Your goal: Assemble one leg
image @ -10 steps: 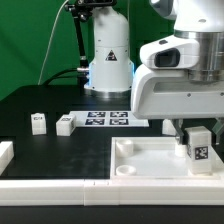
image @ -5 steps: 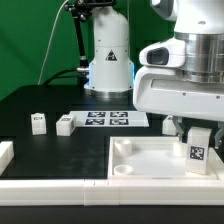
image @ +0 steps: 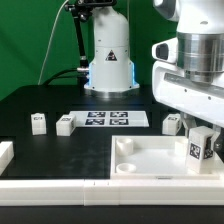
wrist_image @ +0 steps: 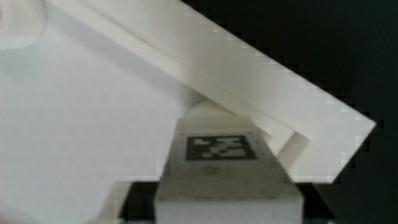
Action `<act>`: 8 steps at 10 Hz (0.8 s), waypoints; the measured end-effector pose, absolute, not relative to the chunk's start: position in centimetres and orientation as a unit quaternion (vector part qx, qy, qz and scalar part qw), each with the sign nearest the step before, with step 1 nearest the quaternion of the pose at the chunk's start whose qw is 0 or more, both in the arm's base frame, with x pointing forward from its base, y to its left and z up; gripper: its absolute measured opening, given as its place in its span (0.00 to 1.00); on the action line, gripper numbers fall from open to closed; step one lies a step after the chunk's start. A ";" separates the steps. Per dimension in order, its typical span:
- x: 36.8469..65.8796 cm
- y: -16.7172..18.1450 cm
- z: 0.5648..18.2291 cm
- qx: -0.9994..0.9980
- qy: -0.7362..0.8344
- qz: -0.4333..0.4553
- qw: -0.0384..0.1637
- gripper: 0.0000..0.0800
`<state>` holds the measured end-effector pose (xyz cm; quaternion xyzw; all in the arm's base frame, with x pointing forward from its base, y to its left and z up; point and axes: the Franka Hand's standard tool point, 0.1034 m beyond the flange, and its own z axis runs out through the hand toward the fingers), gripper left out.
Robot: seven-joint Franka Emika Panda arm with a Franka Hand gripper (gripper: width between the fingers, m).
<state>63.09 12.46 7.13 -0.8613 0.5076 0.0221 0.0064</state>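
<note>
My gripper [image: 199, 128] is shut on a leg [image: 198, 148], a small white block with a black-and-white tag on its face. I hold it upright over the right end of the large white tray-like piece [image: 140, 168]. In the wrist view the leg [wrist_image: 219, 152] stands between my dark fingers [wrist_image: 150, 198], close to the tray's raised corner wall [wrist_image: 267, 90]. Two more legs [image: 38, 122] [image: 65, 125] lie on the black table at the exterior view's left. Another leg [image: 171, 123] sits behind the tray, partly hidden by my arm.
The marker board [image: 108, 118] lies flat on the table behind the tray. A white robot base [image: 108, 60] stands at the back. A white rail [image: 50, 185] runs along the table's front edge, with a white block [image: 5, 153] at the far left.
My gripper has turned a good way with the leg, still over the tray's right end. The other legs have not moved.
</note>
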 end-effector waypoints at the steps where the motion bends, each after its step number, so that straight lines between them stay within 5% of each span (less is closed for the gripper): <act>1: 63.2 12.4 7.1 -0.855 0.518 0.024 0.010 0.36; 3: 63.1 12.5 7.1 -0.852 0.522 0.025 0.010 0.36; 5: 63.1 12.6 7.0 -0.868 0.496 0.024 0.011 0.76; 8: 63.0 12.9 7.0 -0.947 0.322 0.017 0.004 0.81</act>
